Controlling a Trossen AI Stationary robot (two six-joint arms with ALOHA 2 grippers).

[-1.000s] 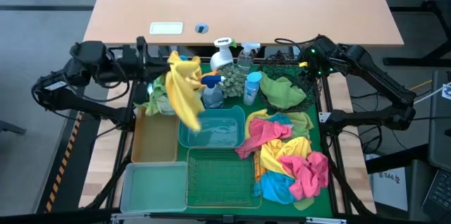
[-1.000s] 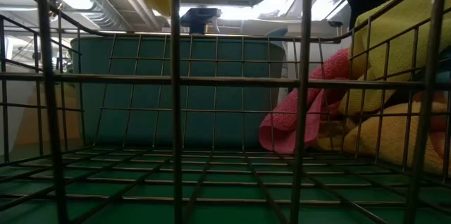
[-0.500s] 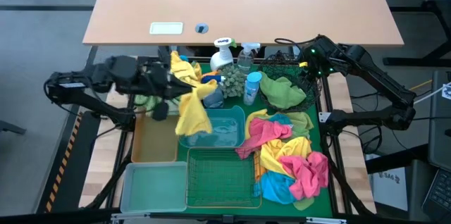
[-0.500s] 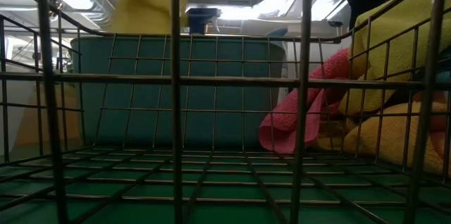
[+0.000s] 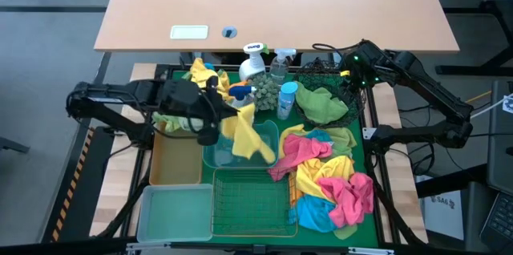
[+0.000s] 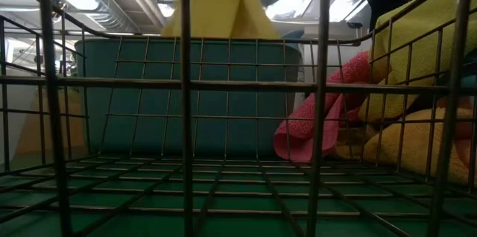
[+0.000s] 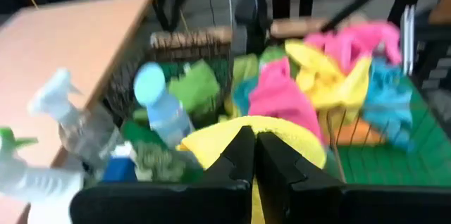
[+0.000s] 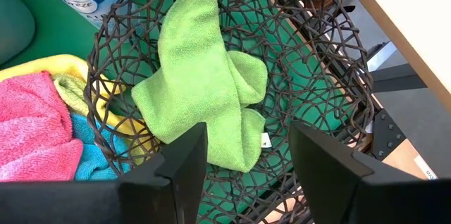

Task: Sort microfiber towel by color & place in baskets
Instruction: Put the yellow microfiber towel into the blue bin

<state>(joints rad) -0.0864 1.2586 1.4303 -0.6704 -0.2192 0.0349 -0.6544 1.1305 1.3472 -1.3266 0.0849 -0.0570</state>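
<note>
My left gripper [image 5: 226,115] is shut on a yellow towel [image 5: 248,135] over the teal plastic tub [image 5: 264,157]. In the low view the yellow towel [image 6: 216,6] hangs down behind the teal tub's rim [image 6: 186,39]. My right gripper [image 8: 246,175] is open above the round black wire-mesh basket [image 8: 317,62], where a green towel [image 8: 201,90] lies. It touches nothing. The tan tray [image 5: 176,159], the clear pale bin [image 5: 172,211] and the green wire basket [image 5: 252,203] stand near the tub. My left gripper pinches the yellow towel's upper part [image 7: 282,136] between its two shut fingers, coming from the table's left. The towel hangs slack below and beyond the fingertips, over the teal tub. Whether its lower end touches the tub's floor I cannot tell.
A pile of pink, yellow and blue towels [image 5: 329,175] lies at the right. Spray bottles [image 5: 252,66] and a blue-capped bottle [image 5: 287,99] stand at the far middle. More yellow cloth [image 5: 199,70] and a green towel [image 5: 170,119] lie at the far left.
My left gripper has moved from the far left toward the table's right and near edge, carrying the yellow towel. The towel has swung along and now hangs over the teal tub. My right gripper has kept still.
</note>
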